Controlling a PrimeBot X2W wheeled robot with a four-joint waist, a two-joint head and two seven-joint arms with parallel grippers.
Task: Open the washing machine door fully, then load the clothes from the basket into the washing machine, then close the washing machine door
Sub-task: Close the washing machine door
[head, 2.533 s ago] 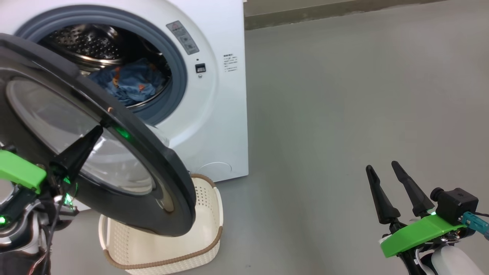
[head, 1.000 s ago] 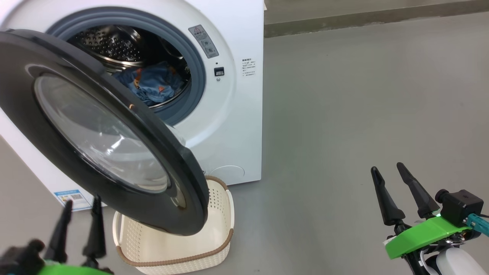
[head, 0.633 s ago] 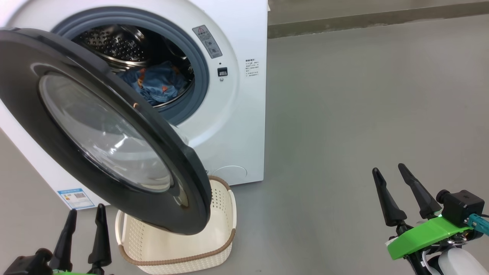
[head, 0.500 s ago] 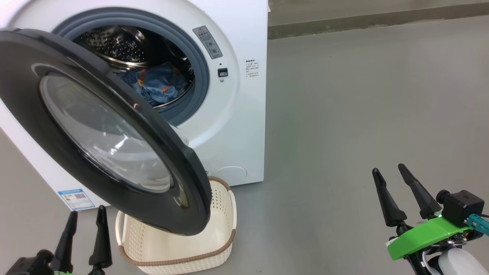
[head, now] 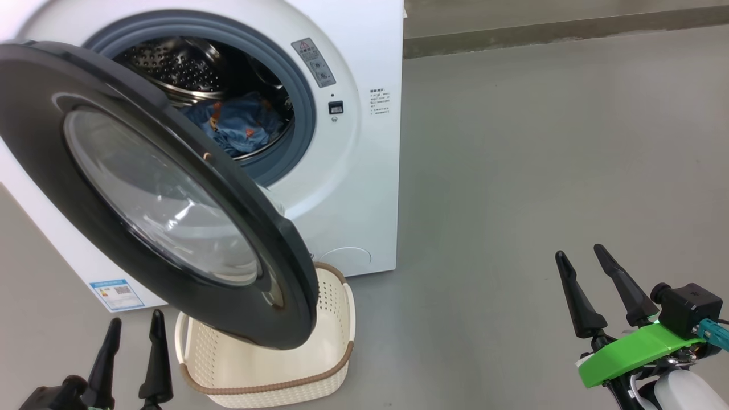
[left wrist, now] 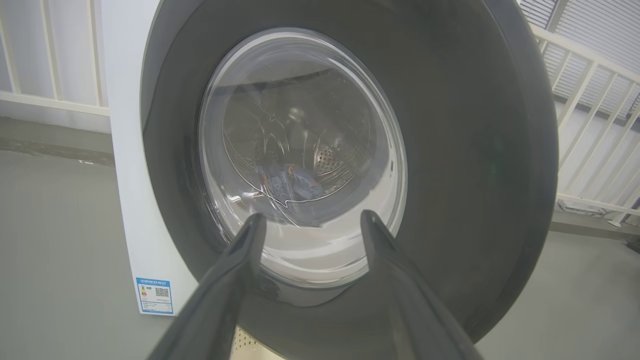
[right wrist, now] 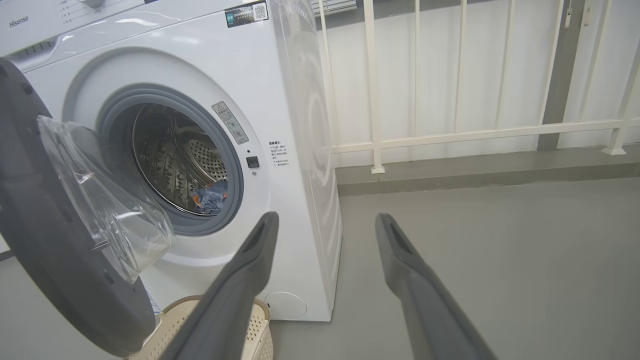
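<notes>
A plain grey floor (head: 512,171) runs under everything, with a white railing (right wrist: 415,75) along the far wall in the right wrist view.

Nearest in the head view, at 8 o'clock, the left gripper (head: 135,318) stands with its two dark fingers spread and nothing between them. They point up toward the door but are apart from it. At 4 o'clock the right gripper (head: 578,251) is likewise released and empty, over bare floor and well apart from the machine.

Just beyond the left gripper, at 7 o'clock, the basket (head: 267,387) sits on the floor against the foot of the washing machine (head: 353,188). The lower edge of the washing machine door (head: 34,142) covers its far-left part. The door hangs part-way open across 9 o'clock, its black rim facing the camera. In the left wrist view its glass window (left wrist: 300,125) lies straight ahead of the fingers.

Behind the door, at 10 o'clock, the grey-blue rubber ring (head: 304,114) frames the steel drum (head: 171,62). The clothes (head: 242,122) lie bunched at the bottom of the drum. A blue label sticker (head: 117,293) marks the machine's lower front corner, near the left fingertips.
</notes>
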